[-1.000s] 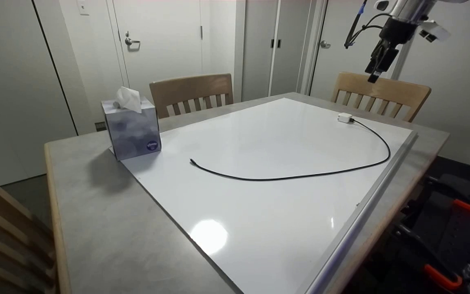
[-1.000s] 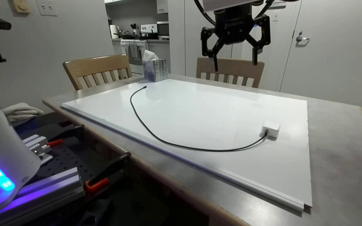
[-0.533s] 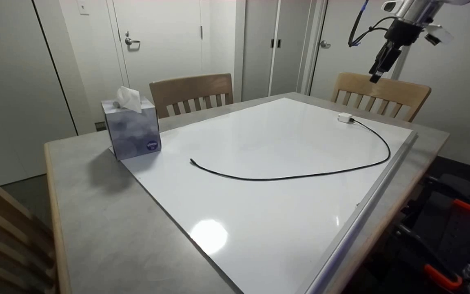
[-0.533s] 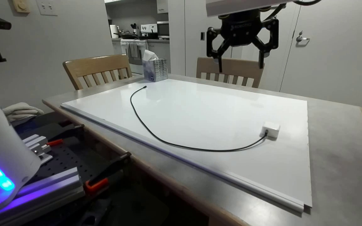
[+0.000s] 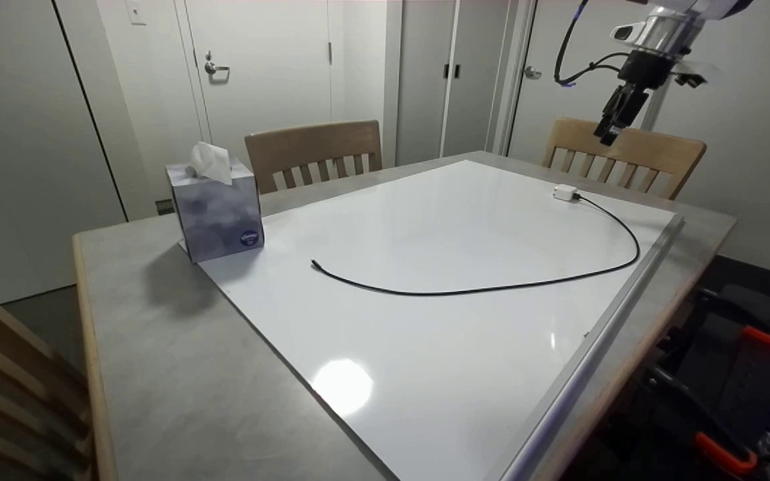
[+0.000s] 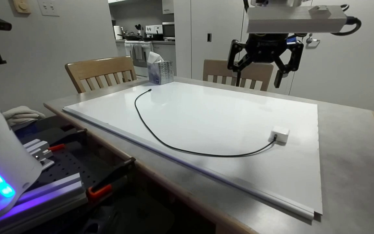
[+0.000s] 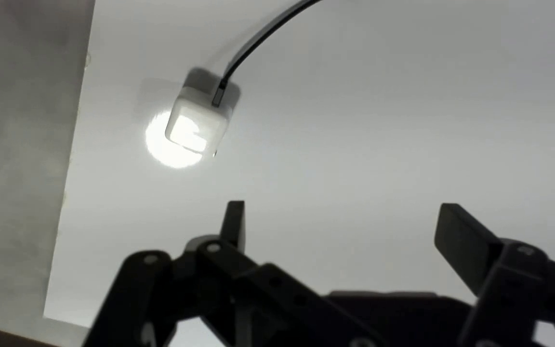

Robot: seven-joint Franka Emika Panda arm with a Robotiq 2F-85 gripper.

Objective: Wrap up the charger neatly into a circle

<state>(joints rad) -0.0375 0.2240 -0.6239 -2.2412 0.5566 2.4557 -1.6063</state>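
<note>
The charger is a long thin black cable (image 5: 452, 292) (image 6: 226, 156) lying in one wide open curve on the white board (image 5: 418, 347). One end plugs into a small white block (image 5: 564, 193) (image 6: 281, 133); the free end has a small dark plug (image 5: 315, 263) (image 6: 149, 90). In the wrist view the block (image 7: 205, 118) sits upper left with glare on it, and the cable (image 7: 268, 32) runs off the top edge. My gripper (image 5: 607, 137) (image 6: 257, 84) is open and empty, well above the board. In the wrist view its fingertips (image 7: 342, 209) are wide apart, below and right of the block.
A blue-purple tissue box (image 5: 218, 217) (image 6: 160, 72) stands at a corner of the board, beyond the cable's free end. A raised metal rail (image 5: 592, 364) (image 6: 206, 174) runs along one board edge, close to the cable's bend. Wooden chairs (image 6: 101, 73) surround the grey table (image 5: 178, 374).
My gripper has moved right and lower in an exterior view, toward the white block's end, after small shifts in the other camera's picture. It stays open. The charger has not moved.
</note>
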